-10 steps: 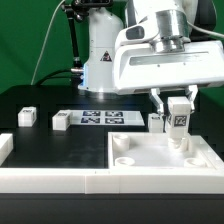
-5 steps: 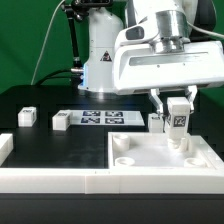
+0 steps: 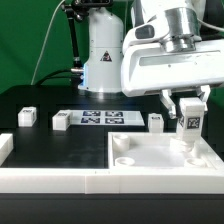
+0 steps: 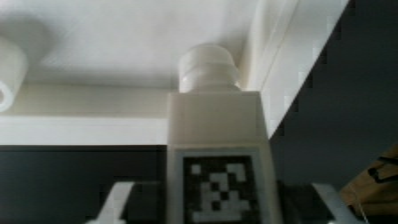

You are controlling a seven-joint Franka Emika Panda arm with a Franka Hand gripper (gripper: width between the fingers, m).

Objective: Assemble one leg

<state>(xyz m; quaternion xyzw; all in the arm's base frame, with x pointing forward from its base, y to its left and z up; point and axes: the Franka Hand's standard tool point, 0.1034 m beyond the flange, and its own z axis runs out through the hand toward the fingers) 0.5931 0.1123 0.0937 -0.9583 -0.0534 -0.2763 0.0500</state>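
Gripping leg [image 3: 188, 126] upright, claw [image 3: 187, 108] closed on it, at tray [image 3: 150, 172] corner

Exterior wide; wrist close on leg [image 4: 217, 140]

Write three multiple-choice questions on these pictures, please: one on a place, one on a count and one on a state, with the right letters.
1. Where is the leg with the tag?
A. Upright over the far corner of the tray, at the exterior view's right
B. Flat in the tray's middle
C. Flat outside the tray

2. How many small white blocks stand loose on the table?
A. One
B. Three
C. Five

3. How is the gripper?
A. Open and empty
B. Shut on the leg
C. Out of view

Answers:
1 A: the leg stands upright above that corner's hole.
2 B: two are at the exterior view's left and one is behind the tray.
3 B: the gripper clamps the leg's sides.
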